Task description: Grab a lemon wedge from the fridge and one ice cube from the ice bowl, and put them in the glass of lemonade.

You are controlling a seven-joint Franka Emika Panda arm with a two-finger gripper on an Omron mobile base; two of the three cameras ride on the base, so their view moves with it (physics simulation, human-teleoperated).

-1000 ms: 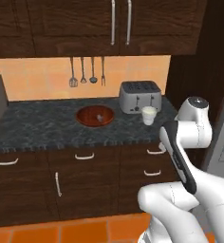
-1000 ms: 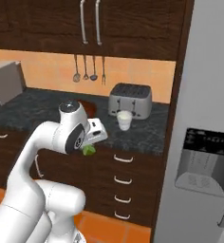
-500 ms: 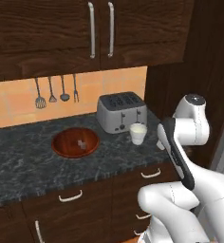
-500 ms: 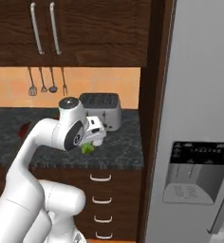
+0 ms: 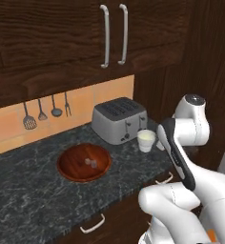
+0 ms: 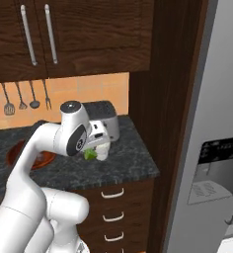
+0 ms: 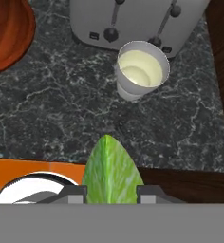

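The wedge (image 7: 113, 167) looks light, small and slick-skinned (a judgement from its size and glossy green-yellow rind) — soft enough to squash or squirt out if pinched hard, so a hold across its two flat flanks near the thick middle seems best; that is roughly where it is gripped now. The fingers (image 7: 76, 193) stand narrow, closed on the wedge from either side, its pointed end sticking out ahead of them; in the right base view the wedge (image 6: 91, 154) shows as a green bit under the hand, over the table's front edge.

The glass (image 7: 141, 70) stands on the table (image 7: 61, 118) near its right end, just in front of the toaster (image 7: 133, 19) and apart from it as far as I can tell; it is open-topped, thin-walled and probably easy to tip — the wedge should drop in from above, not be pushed against the rim. The bowl (image 5: 84, 162) sits well left of the glass, towards the middle of the table; pale cubes lie in it.
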